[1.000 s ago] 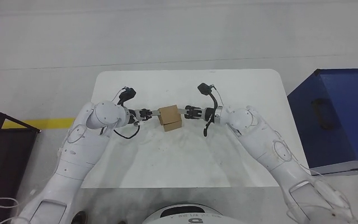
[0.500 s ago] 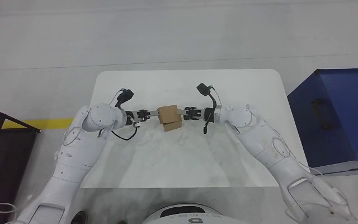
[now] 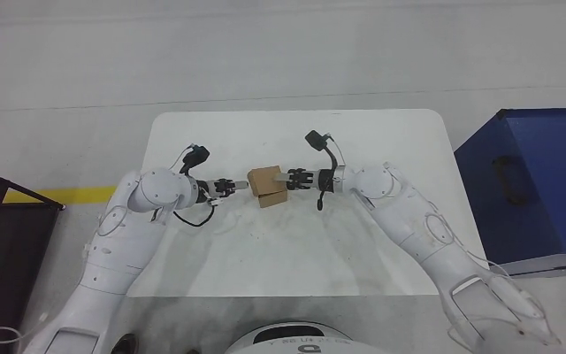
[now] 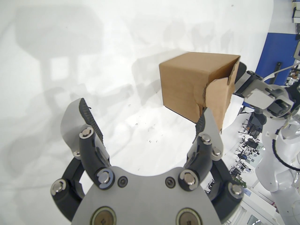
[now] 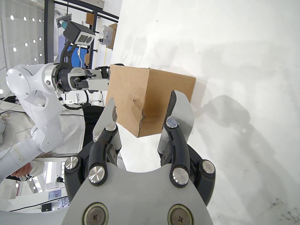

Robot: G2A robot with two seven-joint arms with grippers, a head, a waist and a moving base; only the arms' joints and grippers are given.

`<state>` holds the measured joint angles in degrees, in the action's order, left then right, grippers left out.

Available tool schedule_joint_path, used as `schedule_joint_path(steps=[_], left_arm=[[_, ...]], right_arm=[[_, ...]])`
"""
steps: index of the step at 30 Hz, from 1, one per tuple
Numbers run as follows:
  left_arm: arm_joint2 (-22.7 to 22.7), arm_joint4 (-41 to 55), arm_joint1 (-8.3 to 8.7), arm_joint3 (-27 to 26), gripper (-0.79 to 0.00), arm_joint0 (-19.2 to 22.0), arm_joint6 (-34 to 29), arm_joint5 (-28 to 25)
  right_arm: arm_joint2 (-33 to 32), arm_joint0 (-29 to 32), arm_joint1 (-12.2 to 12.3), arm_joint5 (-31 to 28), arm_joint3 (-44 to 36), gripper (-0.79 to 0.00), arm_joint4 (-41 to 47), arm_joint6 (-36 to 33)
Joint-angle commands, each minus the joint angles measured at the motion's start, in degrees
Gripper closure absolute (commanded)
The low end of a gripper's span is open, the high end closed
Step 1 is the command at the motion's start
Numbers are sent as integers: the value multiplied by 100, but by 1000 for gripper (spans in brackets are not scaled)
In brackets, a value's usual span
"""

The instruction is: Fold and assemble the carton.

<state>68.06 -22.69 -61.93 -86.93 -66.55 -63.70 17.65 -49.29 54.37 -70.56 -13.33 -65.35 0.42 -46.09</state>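
Two small shifts mark the last second: the left gripper (image 3: pixel 234 185) draws back from the carton (image 3: pixel 266 186), leaving a narrow gap where it was touching the near face, while the right gripper (image 3: pixel 286 180) slides in closer from the other side. The carton itself barely moves. It sits near the middle of the white table (image 3: pixel 380 239), between the two arms, already folded up into a box shape. In the left wrist view the left gripper's fingers are spread wide with nothing between them, and the carton stands just ahead of them. One fingertip lines up with a loose, ragged flap (image 4: pixel 218 99) on the carton's side. In the right wrist view the right gripper's fingers straddle one corner of the carton, a pad near each adjoining face. The fingers are part open, and whether the pads press on the carton, or how firmly, is hard to judge. Taken together, this reads as preparation for support: the right arm appears to be moving in to steady the body of the carton so the freed left gripper can come back at the open flap. The walls seem formed, and closing that flap is probably what remains. A grip across a corner may let the carton twist if the flap is pushed hard.
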Motion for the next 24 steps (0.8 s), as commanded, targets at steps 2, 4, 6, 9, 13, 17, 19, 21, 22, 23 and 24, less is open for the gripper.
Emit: schedule_joint_path(steps=[2,4,6,9,13,17,19,21,22,23,24], left_arm=[[-131,0,-24,105,-785,140,2,24],[-193,15,-38,168,-785,218,7,36],[-245,23,-50,219,-785,287,19,40],[-307,39,-62,283,-785,367,11,31],[-356,60,-69,342,-785,437,1,7],[-411,39,-71,403,-785,484,-25,1],[-432,35,-72,427,-785,502,-33,7],[-455,-5,-69,442,-785,518,-54,19],[-459,-7,-68,446,-785,525,-61,20],[-460,-6,-66,450,-785,529,-63,20],[-460,-4,-65,453,-785,530,-64,17]], right_arm=[[20,-24,-20,-14,37,-449,15,-10],[39,-36,-34,-26,54,-453,33,-32],[61,-46,-49,-47,73,-453,48,-45],[99,-65,-74,-65,101,-446,55,-51],[144,-116,-102,-63,148,-437,-2,-49],[174,-166,-122,-4,191,-431,-115,-29],[180,-175,-130,12,210,-425,-135,-19],[180,-186,-137,20,233,-409,-146,-21],[180,-190,-141,22,241,-391,-155,-20],[178,-193,-144,23,250,-385,-159,-16],[177,-195,-147,19,252,-385,-172,-3]])
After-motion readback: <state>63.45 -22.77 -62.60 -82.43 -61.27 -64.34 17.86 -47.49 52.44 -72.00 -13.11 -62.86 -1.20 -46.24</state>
